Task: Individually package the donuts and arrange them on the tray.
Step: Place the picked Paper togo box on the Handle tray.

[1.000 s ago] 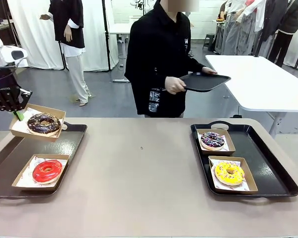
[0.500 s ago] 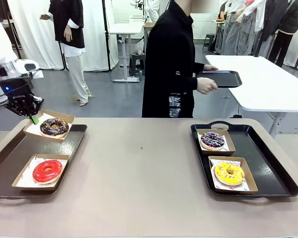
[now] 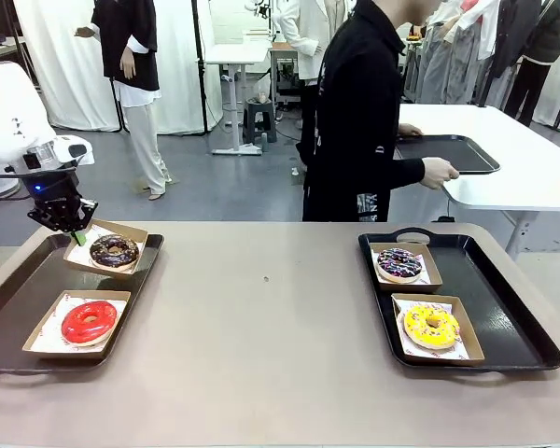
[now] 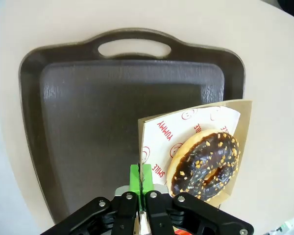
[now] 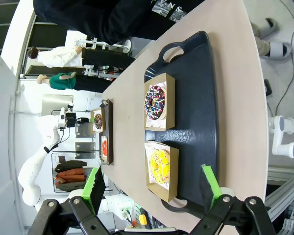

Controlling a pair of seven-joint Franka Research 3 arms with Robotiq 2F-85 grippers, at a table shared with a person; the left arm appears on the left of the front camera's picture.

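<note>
Brown cardboard box (image 3: 106, 249) with the chocolate donut (image 3: 114, 250) hangs tilted over the far edge of the left tray (image 3: 19, 289), my left gripper (image 3: 77, 235) clamped on its corner. Bare tray floor lies below. My right gripper (image 5: 152, 188) stands spread wide, holding nothing, over the right tray (image 5: 196, 127).

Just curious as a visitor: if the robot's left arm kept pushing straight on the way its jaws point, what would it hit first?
Probably the dark tray. The left gripper, shut on the chocolate donut's box, points down at the tray's bare floor; how far off is unclear.
</note>
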